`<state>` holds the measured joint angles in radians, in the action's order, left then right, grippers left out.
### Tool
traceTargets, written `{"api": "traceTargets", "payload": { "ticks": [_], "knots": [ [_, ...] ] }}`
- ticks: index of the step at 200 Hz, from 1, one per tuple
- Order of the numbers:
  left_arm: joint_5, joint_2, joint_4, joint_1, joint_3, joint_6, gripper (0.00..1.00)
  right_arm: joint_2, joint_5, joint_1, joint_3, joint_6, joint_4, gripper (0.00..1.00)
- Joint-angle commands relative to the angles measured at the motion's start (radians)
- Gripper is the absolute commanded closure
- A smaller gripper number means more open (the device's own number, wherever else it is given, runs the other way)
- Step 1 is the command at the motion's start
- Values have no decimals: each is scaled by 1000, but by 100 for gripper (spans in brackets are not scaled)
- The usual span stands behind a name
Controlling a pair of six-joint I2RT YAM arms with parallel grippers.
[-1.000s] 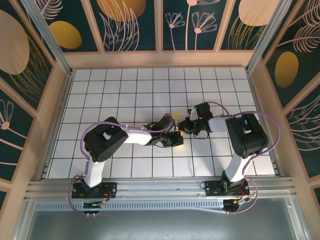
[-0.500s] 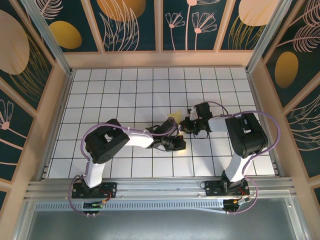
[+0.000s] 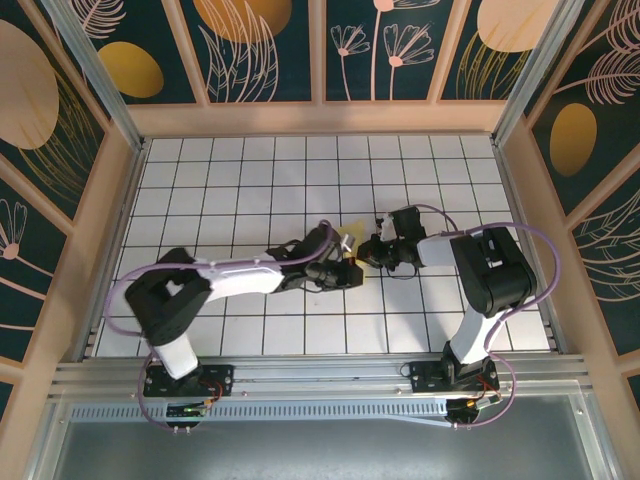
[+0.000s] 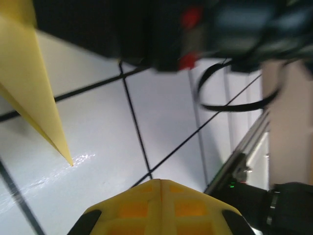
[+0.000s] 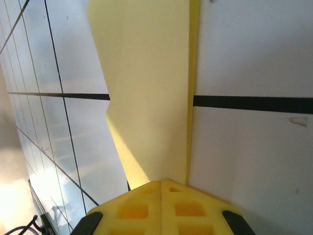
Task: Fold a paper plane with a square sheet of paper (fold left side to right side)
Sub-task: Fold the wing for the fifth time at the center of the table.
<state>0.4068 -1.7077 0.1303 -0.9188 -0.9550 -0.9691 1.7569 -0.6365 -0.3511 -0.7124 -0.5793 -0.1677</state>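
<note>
The pale-yellow paper (image 3: 349, 236), folded into a narrow layered shape, lies on the white tiled table (image 3: 250, 180) between my two grippers. In the right wrist view the paper (image 5: 146, 93) runs straight away from my right gripper (image 5: 161, 182), whose yellow fingers are shut, with their tips at its near end and a crease along its right edge. In the left wrist view my left gripper (image 4: 160, 181) is shut and empty over bare tile, and a pointed tip of the paper (image 4: 34, 93) lies off to its left. From above, the left gripper (image 3: 348, 268) sits just below the paper and the right gripper (image 3: 364, 249) at its right.
The table is walled by wooden frames with patterned panels (image 3: 260, 50). A metal rail (image 3: 320, 385) runs along the near edge by the arm bases. The right arm's black body (image 4: 161, 29) is close in front of the left gripper.
The left arm has stretched out, its elbow swinging left and down, and its gripper has shifted slightly up toward the paper. The right arm has stayed put.
</note>
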Motion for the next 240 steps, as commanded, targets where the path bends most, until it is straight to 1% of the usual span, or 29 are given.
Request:
{"api": "traceTargets", "payload": {
  "ticks": [1, 24, 29, 42, 76, 82, 135, 168, 211, 240],
  "knots": [
    [-18, 39, -38, 51, 40, 22, 97, -11, 39, -28, 40, -44, 42, 100],
    [6, 0, -23, 58, 15, 31, 98, -29, 47, -45, 62, -82, 13, 100],
    [14, -37, -12, 58, 11, 24, 98, -33, 49, -49, 66, -91, 8, 100],
    [25, -73, 21, 58, 6, 11, 98, -40, 58, -58, 80, -108, -6, 100],
    [-4, -140, -6, 58, -12, 22, 99, -52, 73, -63, 93, -125, -18, 100],
    [1, -152, -3, 58, -42, 23, 100, -52, 72, -65, 91, -125, -18, 100],
    [27, -196, 36, 57, -43, 7, 100, -43, 70, -80, 82, -129, -18, 100],
    [-2, -227, -12, 54, -59, 24, 100, -46, 69, -84, 65, -130, -16, 100],
    [-31, -269, -50, 45, -63, 28, 100, -74, 75, -83, 6, -112, 32, 100],
    [-52, -276, -75, 42, -57, 36, 100, -80, 77, -59, -54, -76, 74, 100]
  ]
}}
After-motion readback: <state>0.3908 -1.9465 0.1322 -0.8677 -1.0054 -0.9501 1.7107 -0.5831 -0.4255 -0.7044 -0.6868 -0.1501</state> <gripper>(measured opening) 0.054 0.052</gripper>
